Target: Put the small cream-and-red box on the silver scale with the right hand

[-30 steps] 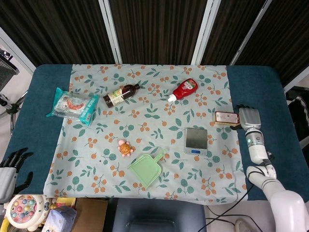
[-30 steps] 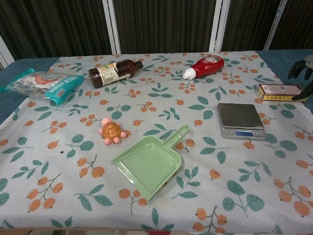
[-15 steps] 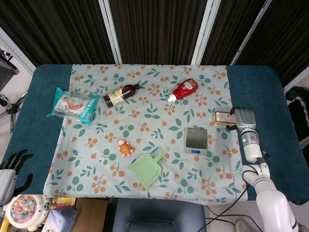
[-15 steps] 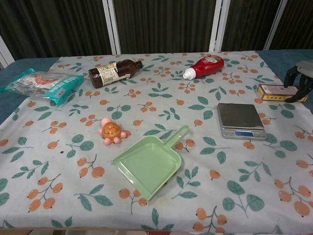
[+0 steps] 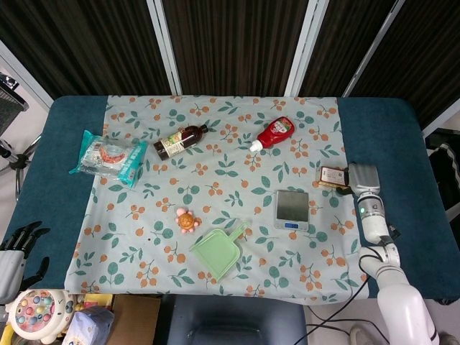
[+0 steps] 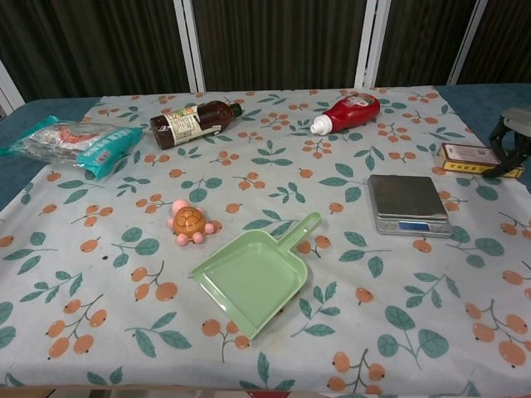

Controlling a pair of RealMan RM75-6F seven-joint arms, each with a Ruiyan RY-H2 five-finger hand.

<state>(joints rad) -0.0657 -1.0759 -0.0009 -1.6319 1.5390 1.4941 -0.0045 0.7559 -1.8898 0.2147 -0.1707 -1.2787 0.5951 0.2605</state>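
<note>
cream-and-red, your small box [image 5: 331, 175] lies on the tabletop [image 5: 65, 187] just right of the silver scale [image 5: 292, 208] in the head view, not yet on it. your right hand [image 5: 362, 179] sits against the box's right end; you cannot tell from here whether the fingers have closed. your left hand [image 5: 14, 246] hangs off the tabletop's edge, far left of the scale, fingers spread.

chest view: dark fingers [image 6: 500, 133] curl over the box's right end, apparently gripping it. lifting and placing remain.
</note>
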